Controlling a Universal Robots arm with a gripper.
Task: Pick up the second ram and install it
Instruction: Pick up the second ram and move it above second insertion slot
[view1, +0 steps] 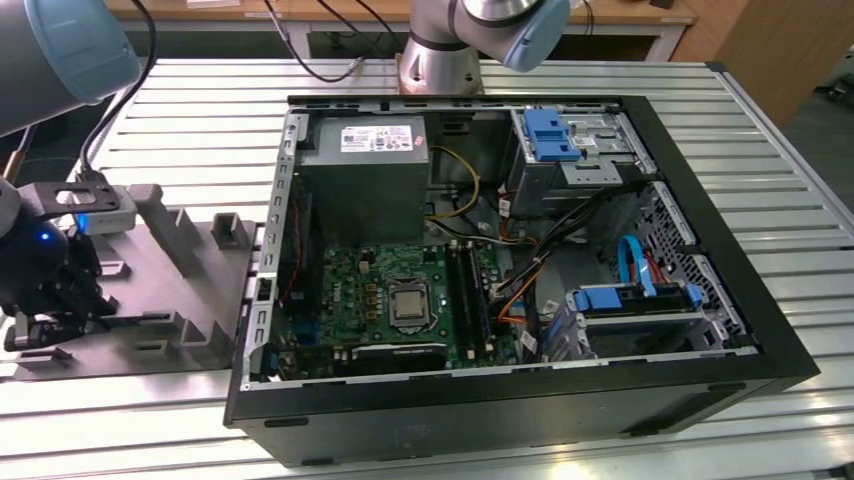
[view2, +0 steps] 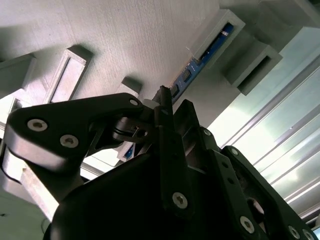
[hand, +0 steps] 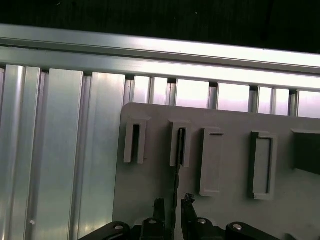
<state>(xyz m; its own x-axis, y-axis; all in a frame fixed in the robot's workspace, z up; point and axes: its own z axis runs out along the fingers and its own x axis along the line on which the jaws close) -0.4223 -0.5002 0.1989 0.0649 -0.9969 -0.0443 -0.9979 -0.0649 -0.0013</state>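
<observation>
Over the grey holder (hand: 145, 190), the released end effector (hand: 173, 201) should be centred squarely astride the second ram (hand: 176, 175) before being clenched.

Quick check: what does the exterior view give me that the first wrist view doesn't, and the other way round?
Exterior view: the open computer case with its motherboard, off to the exterior view's right of the gripper. First wrist view: the second ram standing on edge in a holder slot, the slightly open fingers straddling it. Both: the grey holder on the slatted table.
</observation>
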